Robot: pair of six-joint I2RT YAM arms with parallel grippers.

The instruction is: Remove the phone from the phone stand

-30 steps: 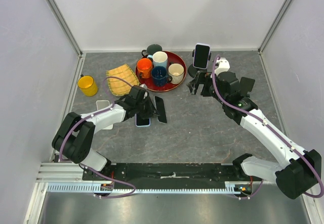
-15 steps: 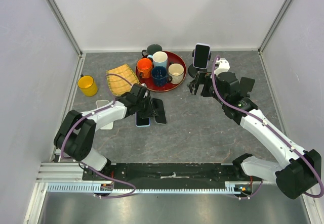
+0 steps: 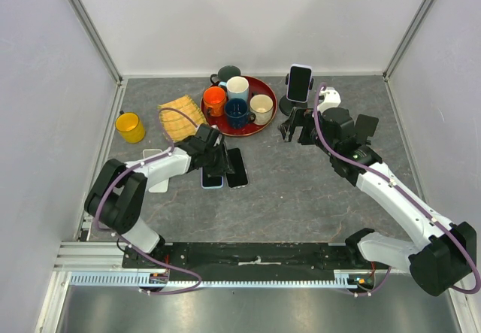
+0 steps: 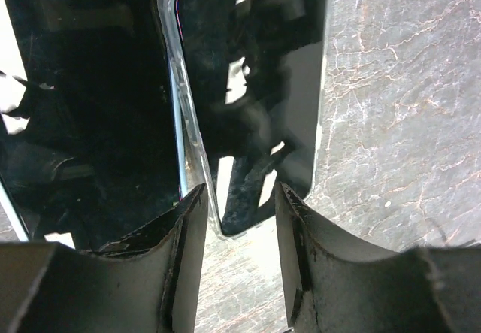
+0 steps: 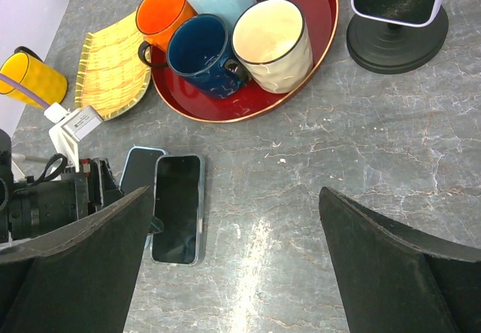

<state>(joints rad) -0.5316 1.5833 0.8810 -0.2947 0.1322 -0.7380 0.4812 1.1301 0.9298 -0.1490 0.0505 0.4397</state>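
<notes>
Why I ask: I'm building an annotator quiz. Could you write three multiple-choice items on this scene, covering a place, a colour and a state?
1. Where is the white-cased phone?
A: in the red tray
B: on the black round-based stand
C: flat on the table

2. What colour is the lone mug near the left wall?
A: yellow
B: navy
C: cream

3. How is the right end effector?
A: shut on the phone
B: shut on a mug
C: open, empty

Answers:
1 B, it stands upright in the stand.
2 A, the top view shows it yellow.
3 C, its wrist view shows the fingers spread wide, gripping nothing.
</notes>
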